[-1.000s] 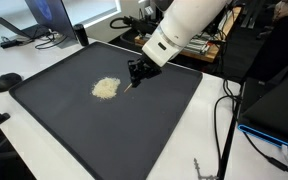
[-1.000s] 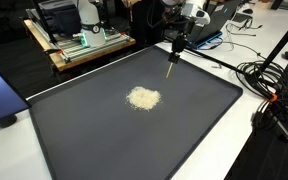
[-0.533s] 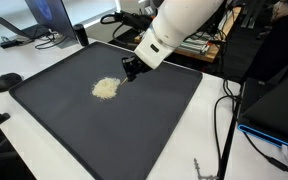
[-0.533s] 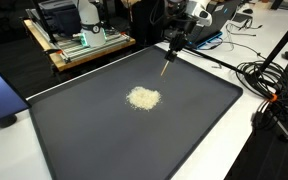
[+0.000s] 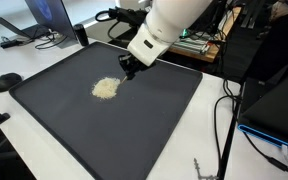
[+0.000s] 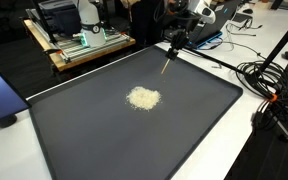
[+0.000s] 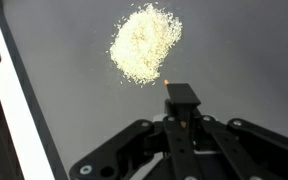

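Bulky white arm (image 5: pixel 169 25) of rounded segments, black linkage claw (image 5: pixel 125 72) at its tip

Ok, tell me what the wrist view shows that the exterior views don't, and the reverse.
Wrist view only: single grains at the edge of the pile, seen close from above. Exterior views only: the white arm, the whole dark tray, the full length of the stick hanging from the end effector, plus cables and a laptop around the tray. Shared: the pile, the tray and the shut end effector beside the pile.
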Controlling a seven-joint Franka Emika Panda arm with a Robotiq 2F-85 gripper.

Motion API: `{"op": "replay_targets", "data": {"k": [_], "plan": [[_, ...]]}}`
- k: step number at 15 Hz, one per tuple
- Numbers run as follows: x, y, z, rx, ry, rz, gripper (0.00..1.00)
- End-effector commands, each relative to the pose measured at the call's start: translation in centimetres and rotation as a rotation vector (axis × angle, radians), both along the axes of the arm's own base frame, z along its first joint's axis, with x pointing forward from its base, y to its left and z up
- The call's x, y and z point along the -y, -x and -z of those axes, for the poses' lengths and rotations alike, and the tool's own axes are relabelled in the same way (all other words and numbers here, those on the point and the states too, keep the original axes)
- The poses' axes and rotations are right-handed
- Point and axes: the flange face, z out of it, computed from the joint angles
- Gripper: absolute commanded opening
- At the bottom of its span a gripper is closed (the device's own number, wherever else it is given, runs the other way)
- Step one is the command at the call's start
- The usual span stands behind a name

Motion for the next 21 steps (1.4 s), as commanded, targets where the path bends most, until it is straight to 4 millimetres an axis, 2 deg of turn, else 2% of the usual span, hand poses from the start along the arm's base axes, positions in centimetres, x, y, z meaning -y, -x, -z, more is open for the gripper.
{"op": "replay_targets", "data": {"k": [1, 6, 9, 15, 18, 21], "plan": [[2.7, -1.7, -2.8, 0.002, -0.147, 0.131, 0.03], [8.8, -2.5, -5.5, 0.088, -0.352, 0.334, 0.03], [12.6, -2.4, -6.1, 0.163, -0.470, 0.434, 0.03], [19.1, -0.9, -4.8, 0.290, -0.566, 0.560, 0.03], [21.4, -0.3, -3.5, 0.315, -0.569, 0.598, 0.03], [22.8, -0.1, -2.4, 0.317, -0.571, 0.622, 0.03]]}}
